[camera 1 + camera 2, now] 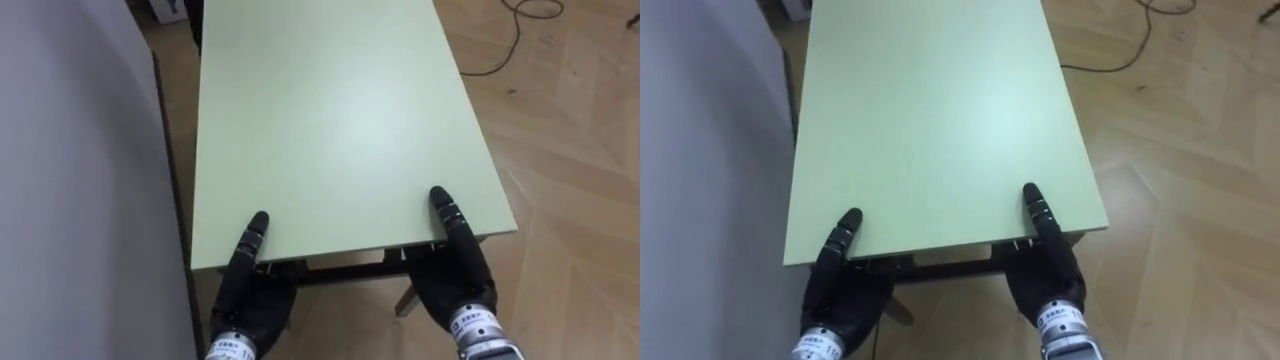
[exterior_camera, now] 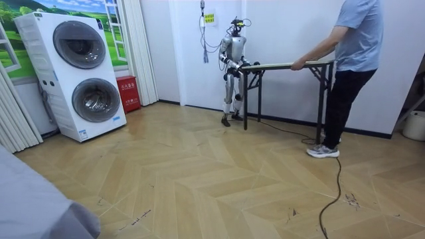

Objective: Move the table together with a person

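The left hand [image 1: 245, 292] sits at the near left corner of the table. Its thumb lies straight and flat on top of the board. The rest of the hand goes under the edge, so I cannot tell if it is grabbing. The right hand [image 1: 458, 272] sits at the near right corner in the same way, thumb on top and the rest tucked below. I cannot tell if that one is grabbing either.

Both hands are on the short end of a long table with a pale green top and dark metal legs [image 1: 340, 120]. In the room view the table [image 2: 279, 65] is level and runs beside a white wall [image 2: 285, 30]. I cannot tell if its legs touch the floor. The robot stands at one end, with the wall on its left. A person in a grey-blue shirt and dark trousers [image 2: 352, 63] stands at the other end with a hand [image 2: 297, 64] on the board.

The floor is light brown wood in a zigzag pattern [image 1: 575, 160]. A black cable [image 2: 332, 189] lies across it. Far off, at the room view's left, two white washing machines [image 2: 83, 73] are stacked, with a small red box [image 2: 126, 93] next to them.
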You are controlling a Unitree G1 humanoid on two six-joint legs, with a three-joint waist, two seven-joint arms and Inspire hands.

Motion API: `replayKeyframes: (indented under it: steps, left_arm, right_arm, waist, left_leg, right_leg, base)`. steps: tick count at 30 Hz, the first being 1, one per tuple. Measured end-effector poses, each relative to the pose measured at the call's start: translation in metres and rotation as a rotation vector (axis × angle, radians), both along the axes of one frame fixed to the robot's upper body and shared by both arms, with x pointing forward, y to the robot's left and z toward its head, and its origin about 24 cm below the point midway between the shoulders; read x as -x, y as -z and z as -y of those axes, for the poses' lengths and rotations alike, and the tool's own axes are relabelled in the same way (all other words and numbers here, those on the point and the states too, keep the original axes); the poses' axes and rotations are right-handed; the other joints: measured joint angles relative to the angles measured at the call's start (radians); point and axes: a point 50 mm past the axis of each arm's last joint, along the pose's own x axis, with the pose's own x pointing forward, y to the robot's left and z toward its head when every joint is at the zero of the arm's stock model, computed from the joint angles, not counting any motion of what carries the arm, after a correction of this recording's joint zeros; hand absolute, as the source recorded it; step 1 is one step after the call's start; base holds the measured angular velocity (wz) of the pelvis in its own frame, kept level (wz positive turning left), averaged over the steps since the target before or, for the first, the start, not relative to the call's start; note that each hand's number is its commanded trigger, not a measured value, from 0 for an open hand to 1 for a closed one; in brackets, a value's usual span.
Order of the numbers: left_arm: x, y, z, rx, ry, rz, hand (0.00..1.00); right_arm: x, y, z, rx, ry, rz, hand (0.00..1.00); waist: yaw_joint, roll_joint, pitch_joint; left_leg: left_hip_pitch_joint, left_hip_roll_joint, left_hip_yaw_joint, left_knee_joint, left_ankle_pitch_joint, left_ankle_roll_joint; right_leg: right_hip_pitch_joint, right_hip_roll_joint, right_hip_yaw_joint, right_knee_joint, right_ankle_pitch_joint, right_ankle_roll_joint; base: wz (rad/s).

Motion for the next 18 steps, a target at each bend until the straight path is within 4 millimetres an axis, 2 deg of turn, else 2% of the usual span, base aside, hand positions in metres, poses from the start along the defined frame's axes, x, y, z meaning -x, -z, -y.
replayKeyframes:
  steps: [4,11,18]
  left_arm:
    - [0.0001,0.0002,-0.0024,-0.018,-0.002,0.002,1.0]
    - [-0.0004,0.0001,-0.003,-0.03,-0.001,-0.001,1.0]
    - [-0.0001,0.0007,-0.0029,-0.029,-0.002,-0.011,1.0]
  right_arm:
    - [0.0015,0.0015,-0.0007,-0.006,0.0,-0.008,1.0]
    - [0.0028,0.0035,-0.0021,-0.019,-0.001,-0.02,1.0]
    - [0.0032,0.0043,-0.0039,-0.022,-0.009,-0.025,1.0]
  waist:
    - [-0.002,-0.001,-0.0002]
    - [-0.026,0.005,-0.0019]
    - [-0.018,0.008,-0.0028]
  left_leg:
    - [-0.014,0.004,0.002,0.022,0.0,0.0]
    - [-0.042,0.016,0.057,0.052,0.0,0.001]
    - [-0.062,0.002,0.028,0.06,0.003,0.006]
  right_leg:
    - [0.019,0.0,-0.005,-0.004,-0.003,0.006]
    - [0.051,-0.002,-0.003,-0.014,-0.009,0.014]
    - [0.061,-0.004,-0.005,-0.022,-0.011,0.017]
  base:
    - [0.33]
    - [0.38]
    - [0.26]
